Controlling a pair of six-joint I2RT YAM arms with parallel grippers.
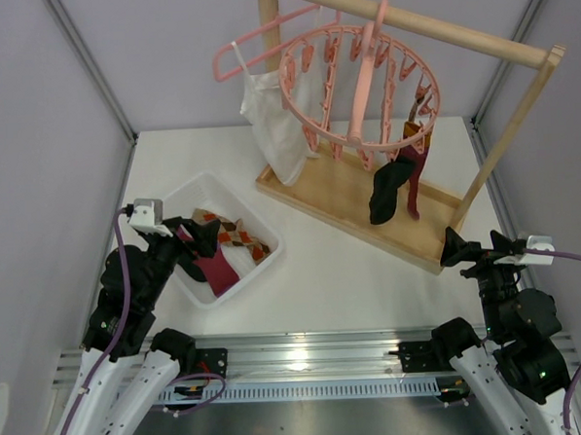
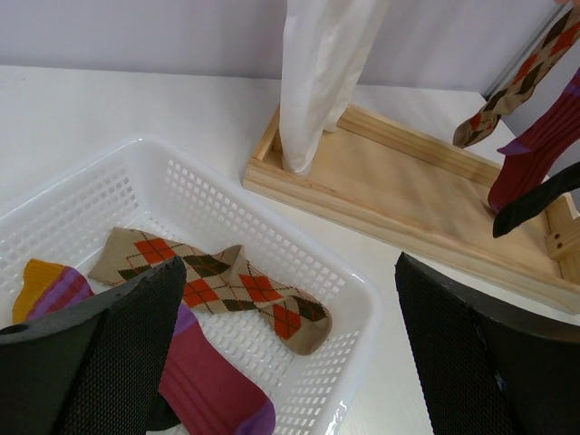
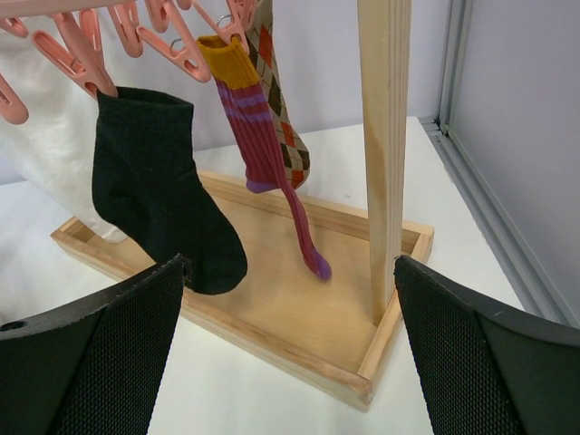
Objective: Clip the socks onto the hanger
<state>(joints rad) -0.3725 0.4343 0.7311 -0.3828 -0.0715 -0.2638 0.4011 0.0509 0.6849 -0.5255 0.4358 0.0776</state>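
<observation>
The round pink hanger (image 1: 362, 87) hangs from the wooden rail. Three socks are clipped to its near side: a black one (image 1: 387, 191), a maroon one (image 1: 417, 177) and an argyle one (image 1: 417, 128). The right wrist view shows the same black sock (image 3: 159, 181) and maroon sock (image 3: 263, 145) under pink clips (image 3: 181, 50). A white basket (image 2: 362, 281) holds an argyle sock (image 2: 227, 281) and a maroon sock (image 2: 204, 385). My left gripper (image 1: 202, 238) hovers open over the basket, nothing between its fingers. My right gripper (image 1: 477, 245) stands open near the rack's front right corner, empty.
A white camisole (image 1: 276, 121) hangs on a thin pink coat hanger (image 1: 262, 39) at the rail's left end. The wooden rack base (image 1: 348, 200) lies diagonally across the table, its upright post (image 3: 385, 136) close ahead of my right gripper. Walls close in on both sides.
</observation>
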